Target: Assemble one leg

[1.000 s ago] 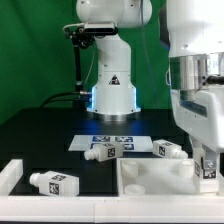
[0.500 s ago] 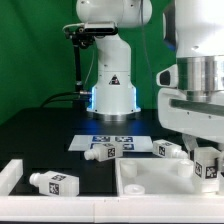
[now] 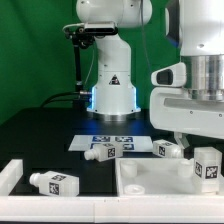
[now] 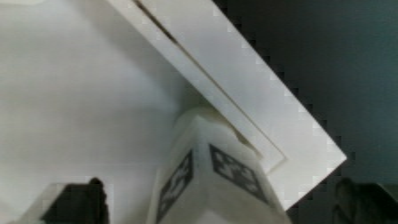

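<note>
Over the tabletop, at the exterior view's right, a leg stands upright at the near corner, apparently seated where it belongs; three more legs lie loose, one near the marker board, one just beside it, one at the exterior view's left; the arm's wrist hangs vertical above the standing leg, pointing straight down; the gripper appears open, its dark fingertips apart from the leg in the wrist view, gripping nothing that can be seen.
</note>
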You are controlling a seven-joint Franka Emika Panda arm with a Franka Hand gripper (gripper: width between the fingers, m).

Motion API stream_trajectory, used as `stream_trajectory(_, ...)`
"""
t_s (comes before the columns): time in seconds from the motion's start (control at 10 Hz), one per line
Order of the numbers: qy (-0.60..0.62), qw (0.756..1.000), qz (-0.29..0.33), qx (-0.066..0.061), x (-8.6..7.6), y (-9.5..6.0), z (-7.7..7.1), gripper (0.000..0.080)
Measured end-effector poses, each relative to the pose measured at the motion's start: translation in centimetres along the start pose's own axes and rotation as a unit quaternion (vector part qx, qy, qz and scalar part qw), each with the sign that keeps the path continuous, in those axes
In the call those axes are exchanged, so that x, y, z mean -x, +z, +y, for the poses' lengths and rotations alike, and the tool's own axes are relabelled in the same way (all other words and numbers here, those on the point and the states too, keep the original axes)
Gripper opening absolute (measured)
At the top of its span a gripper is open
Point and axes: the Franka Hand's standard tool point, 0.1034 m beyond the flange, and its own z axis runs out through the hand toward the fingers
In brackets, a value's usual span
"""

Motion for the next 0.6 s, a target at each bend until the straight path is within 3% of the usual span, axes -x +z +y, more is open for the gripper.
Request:
stream_trajectory(0.1,-0.104,0.995,0.006,0.011,-0.11,-0.01,0.08,0.0649)
stream_trajectory(0.3,-0.24,0.971,-0.005,0.015,-0.85,-0.01,0.67,0.0648)
stream_trajectory(0.5,-0.215,0.976,-0.002,0.015,-0.88,0.0,0.6,0.0636)
stream_trajectory(0.6,-0.213,0.977,-0.002,0.015,-0.93,0.0,0.65,0.0436)
